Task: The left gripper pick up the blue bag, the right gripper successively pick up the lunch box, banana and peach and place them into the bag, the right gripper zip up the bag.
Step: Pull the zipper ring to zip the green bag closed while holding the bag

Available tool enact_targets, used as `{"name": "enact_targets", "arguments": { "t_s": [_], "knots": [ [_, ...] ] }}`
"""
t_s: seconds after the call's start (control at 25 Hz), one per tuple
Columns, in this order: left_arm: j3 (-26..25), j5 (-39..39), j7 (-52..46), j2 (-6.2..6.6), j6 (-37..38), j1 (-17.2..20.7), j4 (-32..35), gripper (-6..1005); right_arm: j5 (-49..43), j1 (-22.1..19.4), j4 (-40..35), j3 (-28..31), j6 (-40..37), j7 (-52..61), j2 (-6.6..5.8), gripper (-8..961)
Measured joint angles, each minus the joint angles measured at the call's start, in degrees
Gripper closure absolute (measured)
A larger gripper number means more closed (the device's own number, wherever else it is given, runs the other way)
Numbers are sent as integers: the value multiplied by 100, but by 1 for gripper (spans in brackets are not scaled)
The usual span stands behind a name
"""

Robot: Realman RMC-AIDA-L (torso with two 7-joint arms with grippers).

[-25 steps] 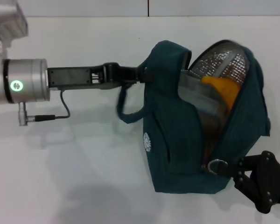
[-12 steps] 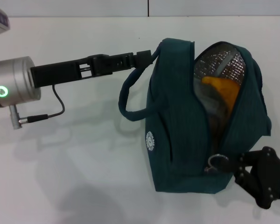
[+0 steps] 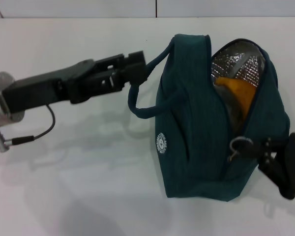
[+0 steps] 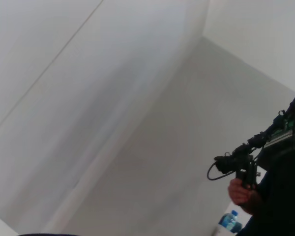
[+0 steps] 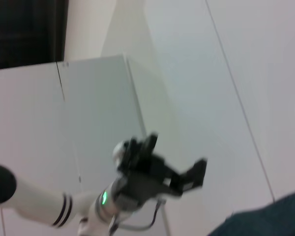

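1. left claw (image 3: 137, 64) opening at blue bag (image 3: 196, 137) handle, bag standing just beside it on worktop (image 3: 78, 162)
2. right claw (image 3: 273, 155) at bag's zip ring (image 3: 237, 144); grip unclear; banana (image 3: 238, 93) inside bag

There's the left gripper (image 3: 137, 64), a matte black pronged claw on a long boxy black body, joined to a brushed silver cylinder (image 3: 1, 103) with a thin black cable (image 3: 42, 132) looping off a small metal plug. Over on the other side, the right gripper (image 3: 280, 164) is black too, chunky and angular, dotted with small screws.
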Motion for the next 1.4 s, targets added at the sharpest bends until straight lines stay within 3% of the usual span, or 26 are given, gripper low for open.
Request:
{"name": "enact_targets", "arguments": {
  "t_s": [0.2, 0.6, 0.96, 1.4],
  "knots": [
    [71, 30, 617, -4, 41, 292, -1, 207, 301, 128, -98, 13, -20, 18, 14, 927],
    [253, 57, 1750, -20, 25, 816, -199, 206, 1127, 841, -50, 18, 142, 48, 76, 922],
    [236, 203, 2330, -34, -435, 869, -741, 206, 1383, 1377, -23, -67, 481, 84, 79, 919],
    [225, -129, 2782, -61, -1373, 535, -1264, 207, 1372, 1982, 256, -88, 982, 36, 78, 914]
  ]
}}
